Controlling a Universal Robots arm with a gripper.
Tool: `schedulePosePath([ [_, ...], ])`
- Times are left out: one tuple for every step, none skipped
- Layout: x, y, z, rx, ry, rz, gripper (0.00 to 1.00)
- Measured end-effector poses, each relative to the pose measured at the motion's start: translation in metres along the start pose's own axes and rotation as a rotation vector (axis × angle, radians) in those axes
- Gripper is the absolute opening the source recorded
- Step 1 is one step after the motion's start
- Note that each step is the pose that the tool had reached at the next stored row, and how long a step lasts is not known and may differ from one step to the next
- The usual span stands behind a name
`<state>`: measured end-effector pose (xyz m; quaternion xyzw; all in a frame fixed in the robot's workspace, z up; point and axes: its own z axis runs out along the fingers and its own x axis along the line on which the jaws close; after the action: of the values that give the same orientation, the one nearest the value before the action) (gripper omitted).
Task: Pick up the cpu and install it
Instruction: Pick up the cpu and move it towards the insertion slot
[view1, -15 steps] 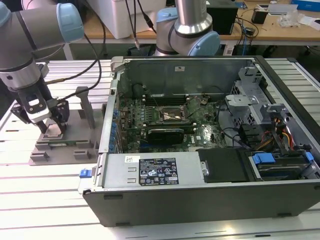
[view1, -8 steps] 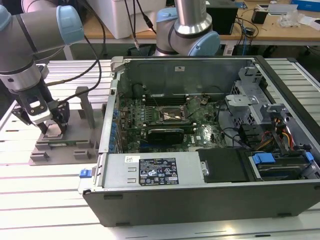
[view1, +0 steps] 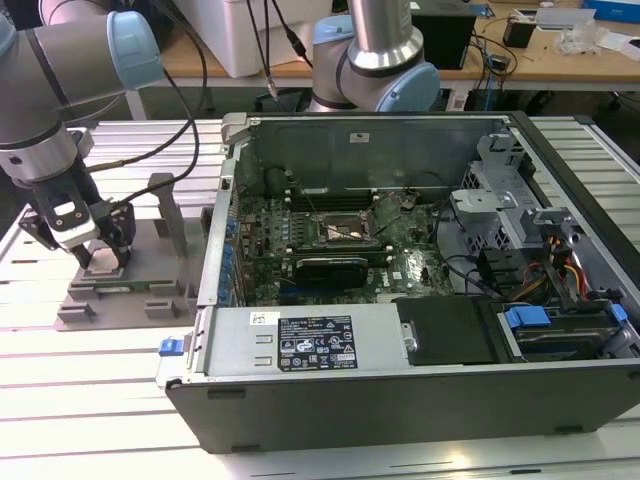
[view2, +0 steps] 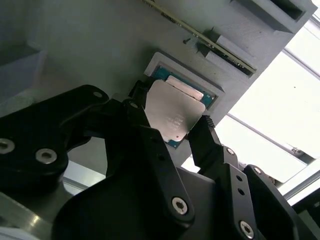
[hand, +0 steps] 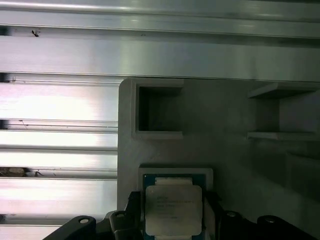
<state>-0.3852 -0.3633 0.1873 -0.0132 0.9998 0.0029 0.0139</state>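
The gripper (view1: 98, 250) hangs low over the grey tray (view1: 120, 305), which lies at nine o'clock from the case (view1: 400, 400) in the exterior view. Its fingers (view2: 207, 137) are closed on the cpu (hand: 172, 209), one pad against each of two opposite edges. The cpu sits in, or barely above, its square pocket (view2: 212, 87) in the tray; I cannot tell whether it has left the floor. The hold is on thin edges alone, so I judge slip to be the main risk: a slight skew of the pads could let the chip pivot or drop. The pocket fits closely, so a lift that is not straight could catch a corner on the rim and twist the chip in the grip. The way to the socket (view1: 345, 230), near the middle of the motherboard (view1: 400, 265), goes toward three o'clock over the case wall, where a low pass could knock the chip. A chip set down tilted or turned the wrong way would likely harm the socket's contacts, and I cannot tell whether the socket frame stands open. The tray also holds a thin board (view2: 210, 40) on edge in a slot. The case holds the motherboard, a black card (view1: 330, 268) at six o'clock from the socket, and cables (view1: 560, 265) at three o'clock.
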Motion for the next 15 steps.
schedulePosePath([
  [0.0000,0.0000,0.0000,-0.0001,-0.0001,0.000,0.60],
  [0.0001,0.0000,0.0000,0.0000,0.0000,0.000,0.54],
  [0.0001,0.0000,0.0000,0.0000,0.0000,0.000,0.54],
  [0.0001,0.0000,0.0000,0.0000,-0.0001,0.000,0.54],
  [0.0002,0.0000,0.0000,0.0000,-0.0001,0.001,0.54],
  [0.0002,0.0000,-0.0002,0.0002,-0.0001,0.001,0.54],
  [0.0003,0.0000,-0.0027,0.0003,-0.0001,0.001,0.54],
  [-0.0002,0.0002,-0.0144,0.0003,-0.0001,0.001,0.54],
  [-0.0003,0.0002,-0.0210,0.0004,-0.0001,0.001,0.54],
  [-0.0005,0.0002,-0.0260,0.0003,-0.0001,0.001,0.54],
  [-0.0007,0.0003,-0.0345,0.0004,-0.0001,0.001,0.54],
  [-0.0009,0.0003,-0.0402,0.0004,-0.0001,0.001,0.54],
  [-0.0010,0.0004,-0.0457,0.0004,-0.0001,0.001,0.54],
  [-0.0013,0.0005,-0.0555,0.0004,0.0000,0.001,0.54],
  [-0.0016,0.0006,-0.0650,0.0003,-0.0002,0.001,0.54],
])
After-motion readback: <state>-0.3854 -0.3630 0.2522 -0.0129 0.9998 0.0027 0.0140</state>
